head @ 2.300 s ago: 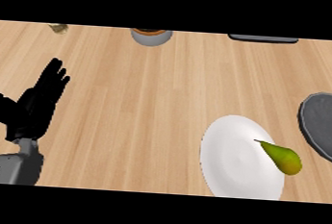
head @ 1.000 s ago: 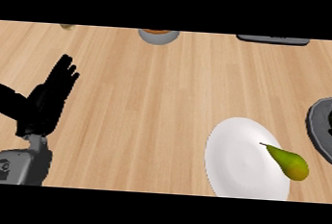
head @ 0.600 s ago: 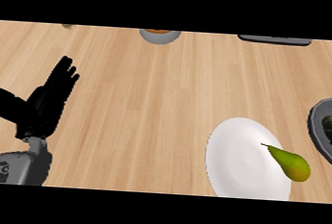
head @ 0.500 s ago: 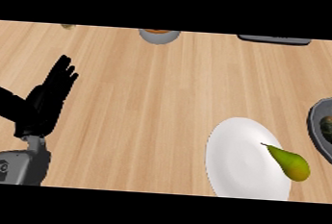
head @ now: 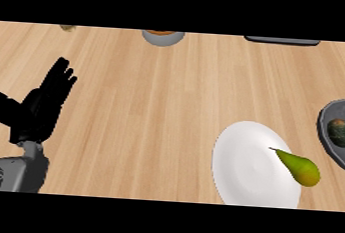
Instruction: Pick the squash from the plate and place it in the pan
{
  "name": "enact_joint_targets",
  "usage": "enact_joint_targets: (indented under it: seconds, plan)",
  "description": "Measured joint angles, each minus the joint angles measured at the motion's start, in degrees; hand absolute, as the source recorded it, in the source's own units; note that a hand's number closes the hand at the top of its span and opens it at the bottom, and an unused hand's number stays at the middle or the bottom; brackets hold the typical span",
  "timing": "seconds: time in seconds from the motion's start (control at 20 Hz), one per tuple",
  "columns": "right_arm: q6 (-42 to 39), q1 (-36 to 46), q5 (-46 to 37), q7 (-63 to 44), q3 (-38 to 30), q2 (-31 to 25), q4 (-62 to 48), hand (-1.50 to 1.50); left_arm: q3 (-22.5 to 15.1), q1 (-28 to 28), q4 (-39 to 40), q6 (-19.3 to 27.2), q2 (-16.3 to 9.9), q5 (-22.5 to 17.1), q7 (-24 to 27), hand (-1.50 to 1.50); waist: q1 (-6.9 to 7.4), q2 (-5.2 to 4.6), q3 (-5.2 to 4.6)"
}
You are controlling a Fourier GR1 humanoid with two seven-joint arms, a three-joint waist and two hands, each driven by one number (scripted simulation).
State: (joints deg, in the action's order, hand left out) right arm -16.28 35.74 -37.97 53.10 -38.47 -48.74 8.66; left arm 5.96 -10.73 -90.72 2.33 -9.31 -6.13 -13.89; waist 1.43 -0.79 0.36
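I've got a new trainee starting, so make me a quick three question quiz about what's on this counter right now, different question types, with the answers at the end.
1. True or false: the green fruit lies on the white plate.
2. Multiple choice: where does the left hand show? A) over the plate B) at the left of the view, fingers straight and holding nothing C) inside the pan
3. Fill in: the grey pan at the right edge already holds a dark ____ thing.

Key
1. True; it sits on the plate's right part, stem pointing up-left.
2. B. The right hand is out of view.
3. Green.
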Motion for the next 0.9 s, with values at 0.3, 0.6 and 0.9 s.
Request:
enact_joint_targets:
  seconds: [0.3, 0.6, 0.9]
  plan:
    - [-7.3, -2.3, 4.0, -1.6, -2.9, -5.6, -2.4, -1.5, 0.1, 1.5, -0.9, -0.1, 0.2, -0.2, 0.6, 0.0, -0.68, 0.15, 0.18]
    - [-11.6, -4.3, 5.5, -2.9, -3.1, -8.4, -2.3, -1.5, 0.5, 1.6, -0.6, 0.3, 0.3, -0.1, 0.7, 0.0, -1.55, 0.23, 0.36]
    - [-12.9, -6.8, 7.1, -3.0, -3.2, -9.7, -1.0, -1.5, 0.8, 2.2, -1.3, 0.2, 0.1, -0.3, 0.9, 0.0, -1.83, 0.41, 0.45]
